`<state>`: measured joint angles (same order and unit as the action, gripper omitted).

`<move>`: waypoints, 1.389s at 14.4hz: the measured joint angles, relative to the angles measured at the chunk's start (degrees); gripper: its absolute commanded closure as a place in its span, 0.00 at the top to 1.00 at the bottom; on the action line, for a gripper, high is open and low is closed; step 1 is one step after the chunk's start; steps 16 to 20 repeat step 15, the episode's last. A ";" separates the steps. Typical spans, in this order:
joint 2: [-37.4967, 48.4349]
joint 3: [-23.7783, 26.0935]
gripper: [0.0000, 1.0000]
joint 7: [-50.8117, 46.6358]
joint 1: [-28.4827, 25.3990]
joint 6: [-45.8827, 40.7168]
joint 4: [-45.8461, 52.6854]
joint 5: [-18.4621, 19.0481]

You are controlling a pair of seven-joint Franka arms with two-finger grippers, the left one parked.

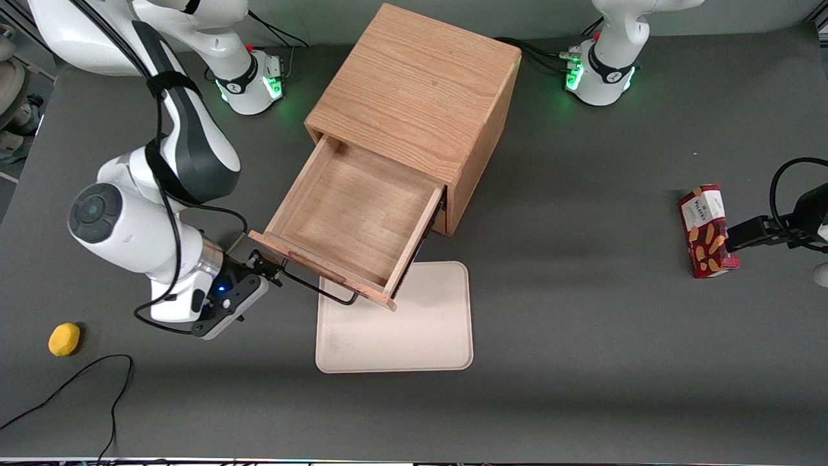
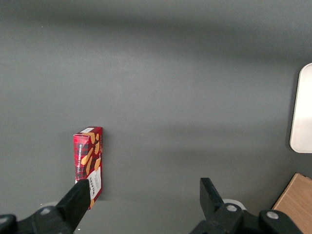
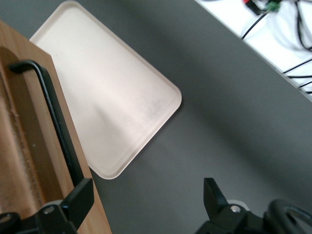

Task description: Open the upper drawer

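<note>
The oak cabinet [image 1: 420,97] stands mid-table. Its upper drawer [image 1: 352,207] is pulled far out, and its shallow wooden box is empty. The thin black bar handle [image 1: 320,291] runs along the drawer's front, above a tray. My right gripper [image 1: 265,266] is at the end of the handle toward the working arm's end of the table. In the right wrist view the gripper [image 3: 146,195] is open. Only grey table shows between its fingers. The handle [image 3: 56,122] and the drawer front [image 3: 29,161] lie just beside one finger [image 3: 80,197]. The lower drawer is hidden beneath the upper one.
A beige tray [image 1: 414,323] lies on the table in front of the cabinet, partly under the open drawer, and shows in the right wrist view [image 3: 112,97]. A yellow object [image 1: 64,339] and a black cable [image 1: 77,382] lie toward the working arm's end. A red snack box [image 1: 706,230] lies toward the parked arm's end.
</note>
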<state>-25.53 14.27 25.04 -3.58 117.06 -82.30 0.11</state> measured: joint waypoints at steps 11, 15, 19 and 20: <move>19.83 -7.23 1.00 -23.69 6.06 -29.93 0.53 -1.37; 20.49 -8.37 1.00 -24.64 6.44 -30.85 -0.48 -0.41; 20.49 -8.37 1.00 -24.64 6.44 -30.85 -0.48 -0.41; 20.49 -8.37 1.00 -24.64 6.44 -30.85 -0.48 -0.41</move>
